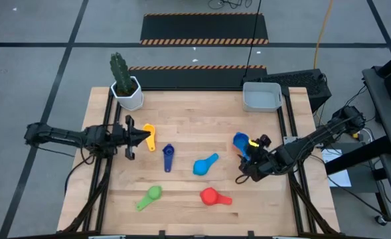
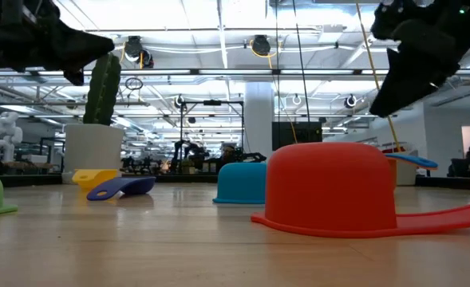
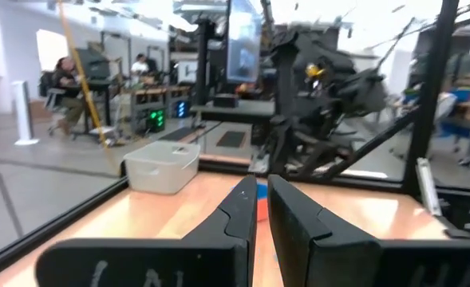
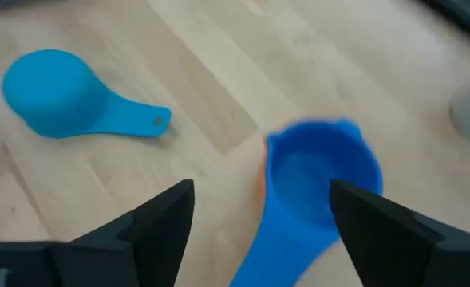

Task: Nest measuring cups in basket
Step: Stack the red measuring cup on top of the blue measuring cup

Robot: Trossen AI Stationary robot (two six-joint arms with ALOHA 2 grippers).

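Note:
An upright blue measuring cup (image 4: 322, 171) stands on the table just beyond the open fingers of my right gripper (image 4: 262, 191), and its handle (image 4: 270, 239) runs back between them. An orange edge (image 4: 260, 171) shows at its side. Spread over the table lie a light blue cup (image 1: 205, 164) and a red cup (image 1: 215, 196), both upside down, a green cup (image 1: 149, 197), a dark blue cup (image 1: 168, 157) and a yellow cup (image 1: 149, 136). My left gripper (image 1: 144, 137) hangs shut above the yellow cup. At the far right stands the grey basket (image 1: 261, 97).
A white pot with a cactus (image 1: 125, 85) stands at the far left corner. Black frame rails (image 1: 289, 126) run along the table's left and right sides. Bare wood lies between the cups and the basket.

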